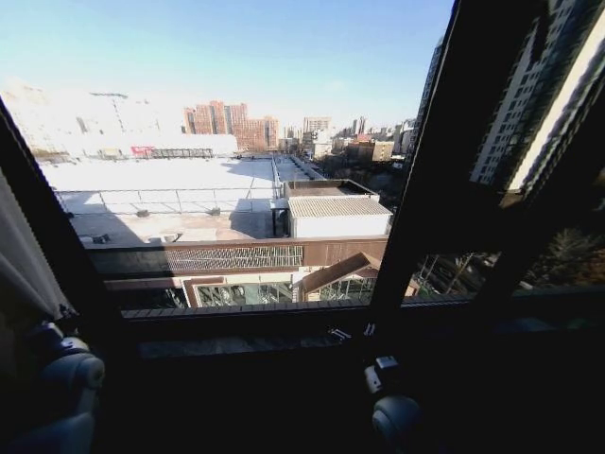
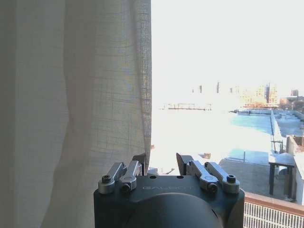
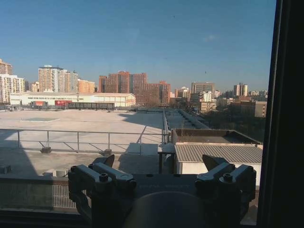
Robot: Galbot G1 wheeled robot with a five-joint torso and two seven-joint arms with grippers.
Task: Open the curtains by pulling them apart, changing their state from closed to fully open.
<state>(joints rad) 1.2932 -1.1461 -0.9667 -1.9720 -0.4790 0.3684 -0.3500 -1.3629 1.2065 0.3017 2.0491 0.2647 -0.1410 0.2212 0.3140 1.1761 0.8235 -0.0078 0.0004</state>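
Observation:
One sheer cream curtain (image 2: 71, 95) hangs in pleats beside the bare window, and its free edge falls right by one finger (image 2: 139, 162) of my left gripper (image 2: 161, 164). That gripper is open and nothing is pinched in it. In the head view the same curtain (image 1: 24, 255) is bunched at the far left edge, above my left arm (image 1: 61, 378). My right gripper (image 3: 160, 161) is open and empty, facing the bare glass with no fabric near it. My right arm (image 1: 392, 407) sits low at centre right.
A thick dark window frame bar (image 1: 444, 180) slants up right of centre and also appears as a window frame bar (image 3: 285, 114) beside my right gripper. The dark window sill (image 1: 246, 326) runs across below the glass. Rooftops and city buildings lie outside.

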